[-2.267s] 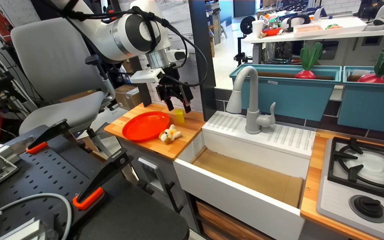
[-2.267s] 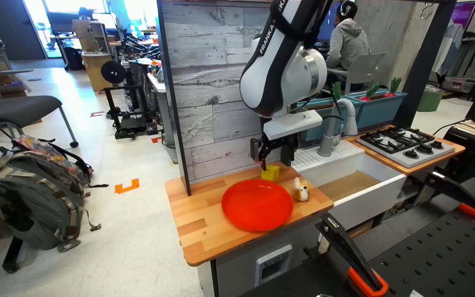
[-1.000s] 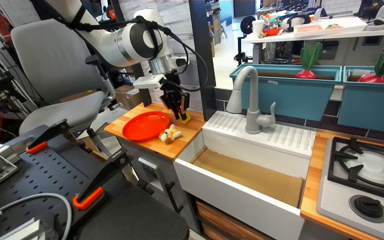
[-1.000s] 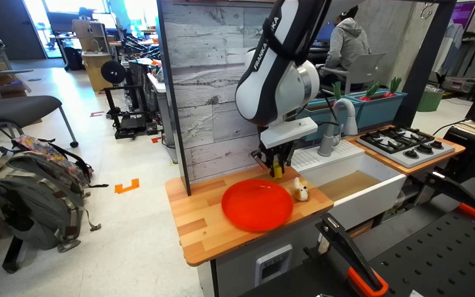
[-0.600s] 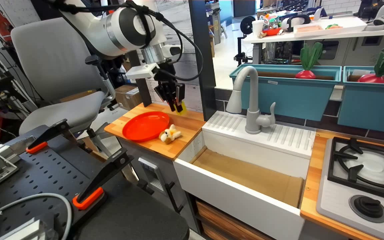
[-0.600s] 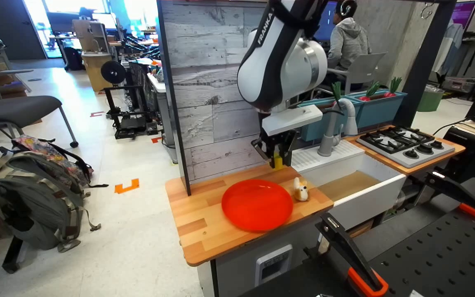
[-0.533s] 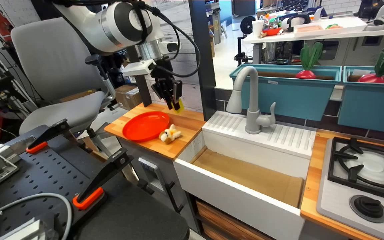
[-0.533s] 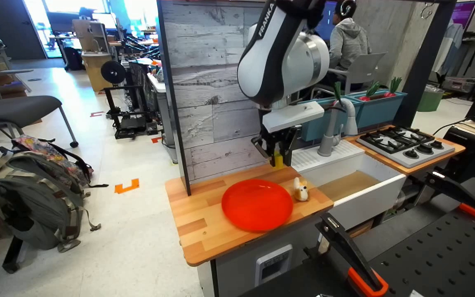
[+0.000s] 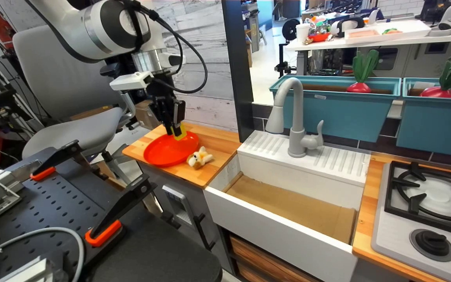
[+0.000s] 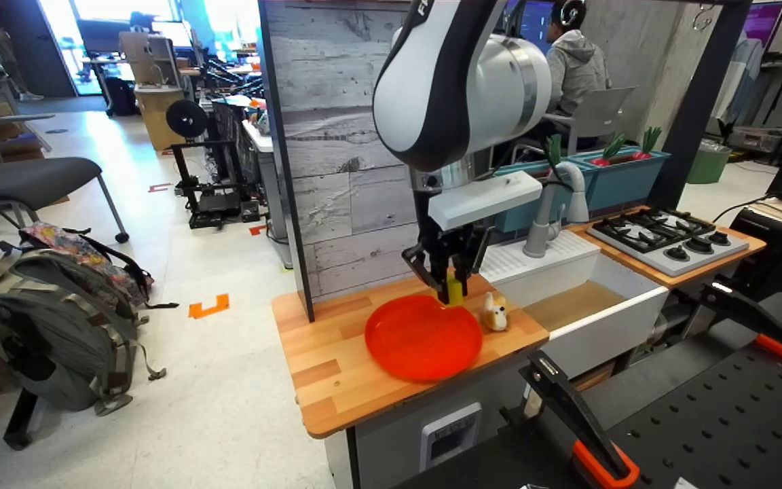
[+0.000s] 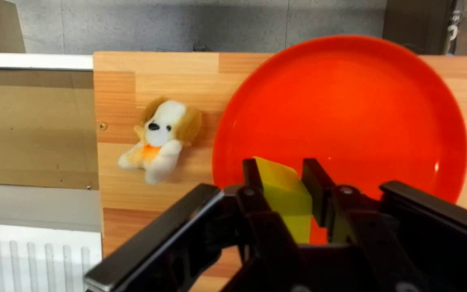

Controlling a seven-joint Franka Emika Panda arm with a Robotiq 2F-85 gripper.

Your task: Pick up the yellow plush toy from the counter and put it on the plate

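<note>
Between my gripper's fingers is the yellow plush toy (image 11: 286,198), which looks like a small flat-sided block. Both exterior views show my gripper (image 9: 174,131) pointing down, shut on the toy. The orange-red plate (image 10: 418,339) lies flat on the wooden counter (image 10: 323,346). In the wrist view the toy overlaps the plate's lower part; in an exterior view it hangs at the plate's back rim (image 9: 192,137). How far above the plate it hangs I cannot tell. The fingers hide part of the toy.
A tan-and-white plush dog (image 11: 160,138) lies on the counter beside the plate. The white sink (image 9: 288,235) with a grey faucet (image 9: 298,117) adjoins the counter. A whitewashed plank wall (image 10: 350,170) stands behind.
Earlier the gripper was open above the toy on the counter. It then closed on the toy, lifted it, and carried it from beside the plate to over its back rim.
</note>
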